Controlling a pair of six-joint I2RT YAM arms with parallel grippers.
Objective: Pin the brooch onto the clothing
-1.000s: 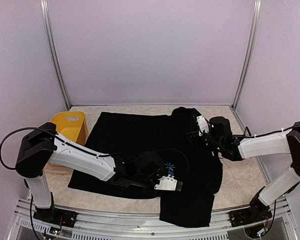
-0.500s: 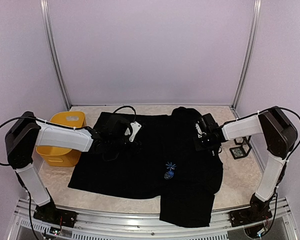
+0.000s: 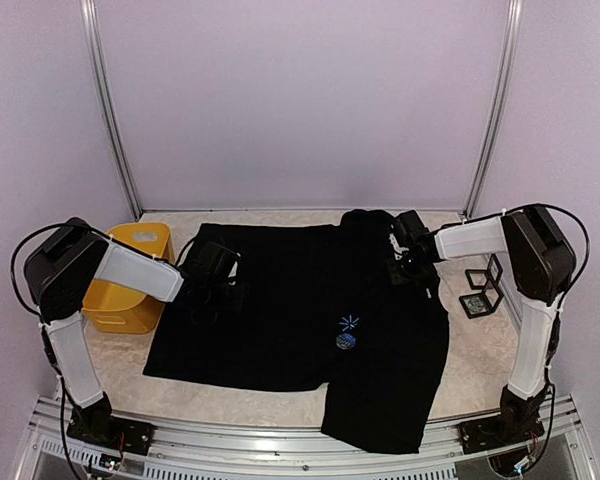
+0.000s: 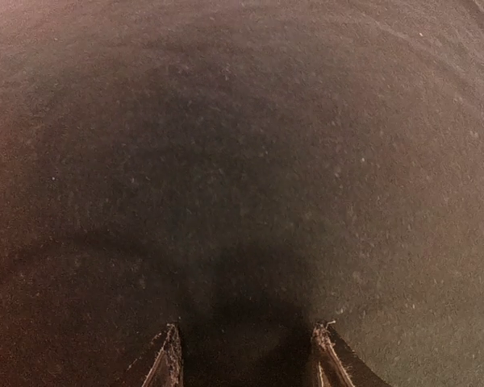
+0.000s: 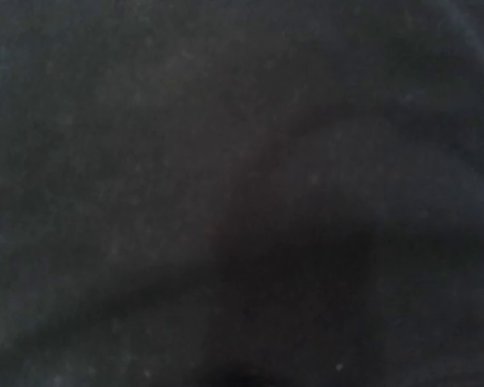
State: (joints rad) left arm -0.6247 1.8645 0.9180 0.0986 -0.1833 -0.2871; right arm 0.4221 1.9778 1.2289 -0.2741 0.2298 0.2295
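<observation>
A yellow plastic bin (image 3: 130, 280) stands at the left, its contents impossible to make out. Just right of it, the left tool (image 3: 212, 285) rests on the large black T-shirt (image 3: 280, 330) spread across the beige tabletop (image 3: 480, 350), fingertips (image 4: 168, 359) apart on bare cloth, released. Mid-chest, a small round blue brooch (image 3: 345, 341) lies just near of a light-blue starburst mark (image 3: 348, 322). The right tool (image 3: 412, 250) sits on the shirt's far right fold. Its own view shows only blurred dark fabric, so I cannot tell its state. A small black stand (image 3: 477, 290) follows. Lilac walls (image 3: 300, 100) enclose everything.
</observation>
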